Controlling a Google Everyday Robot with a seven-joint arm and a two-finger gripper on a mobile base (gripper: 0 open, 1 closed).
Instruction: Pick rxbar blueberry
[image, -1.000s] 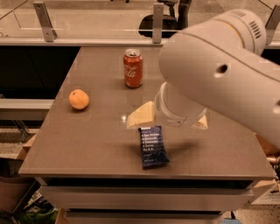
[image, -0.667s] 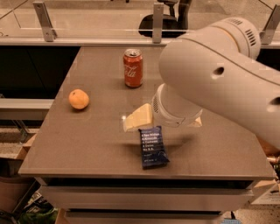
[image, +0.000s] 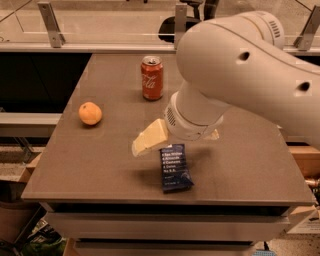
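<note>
Rxbar blueberry (image: 176, 167) lies flat on the brown table (image: 100, 165), just below the middle of the frame, close to the front edge. You can see its dark blue wrapper and the white lines of writing. Its top end is tucked under the robot's wrist.

The gripper (image: 175, 142) hangs right over that top end. Its jaws are open wide. One pale finger (image: 149, 140) sticks out toward the left of the frame, and the tip of the other one (image: 214, 134) peeks out on the right. The bar's top end sits between them (that is likely why they are spread so far, to fit around the bar's width). I cannot tell if either finger touches the table.

The big white arm (image: 240, 65) fills the upper right of the frame and bends down over the bar, so the gripper comes at it from above.

The red Coca-Cola can (image: 152, 77) stands upright near the top middle. The orange (image: 90, 113) sits at the left. Both are well apart from the rxbar blueberry, so you should not bump them.
</note>
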